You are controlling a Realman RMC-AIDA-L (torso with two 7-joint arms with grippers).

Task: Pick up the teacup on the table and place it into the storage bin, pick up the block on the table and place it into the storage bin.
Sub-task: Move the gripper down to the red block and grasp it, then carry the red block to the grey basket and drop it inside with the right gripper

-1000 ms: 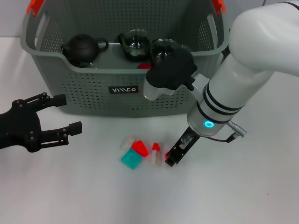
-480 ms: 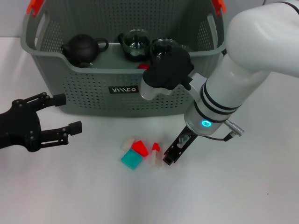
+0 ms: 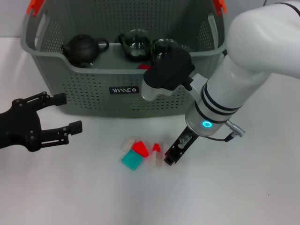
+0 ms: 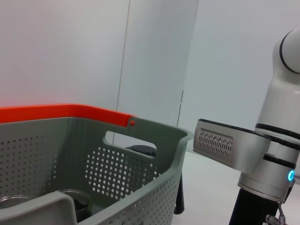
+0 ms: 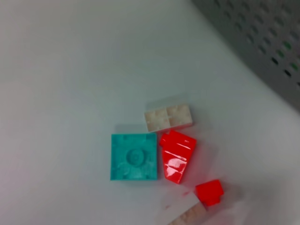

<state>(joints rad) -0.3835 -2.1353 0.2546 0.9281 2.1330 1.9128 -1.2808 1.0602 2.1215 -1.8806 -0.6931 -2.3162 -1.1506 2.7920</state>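
- Black and slim, the right gripper (image 3: 171, 155) points down at the white tabletop (image 3: 234, 197), its tip just beside the small red-and-white stacked plastic block (image 3: 156, 154); its jaws are partly open, but whether they hold anything cannot be told.
- Glossy plastic pieces lie in a tight cluster next to that tip: a square teal studded block (image 5: 133, 156), a red sloped block (image 5: 176, 155) touching its side, and a cream 2-row studded brick (image 5: 168, 117) just beyond them.
- The small red cube (image 5: 209, 191) of the stacked piece sits on a pale brick at the wrist view's edge.
- Behind the cluster stands the large grey-green perforated plastic storage bin (image 3: 93, 91), with orange handle clips and a small black label on its front wall.
- Inside it rest a matte black rounded teapot (image 3: 82, 48), a dark glass teacup (image 3: 134, 44) and a second dark glass cup (image 3: 162, 50).
- The black left gripper (image 3: 61, 114) hovers above the table to the left of the bin's front, its 2 jaws spread wide and holding nothing.
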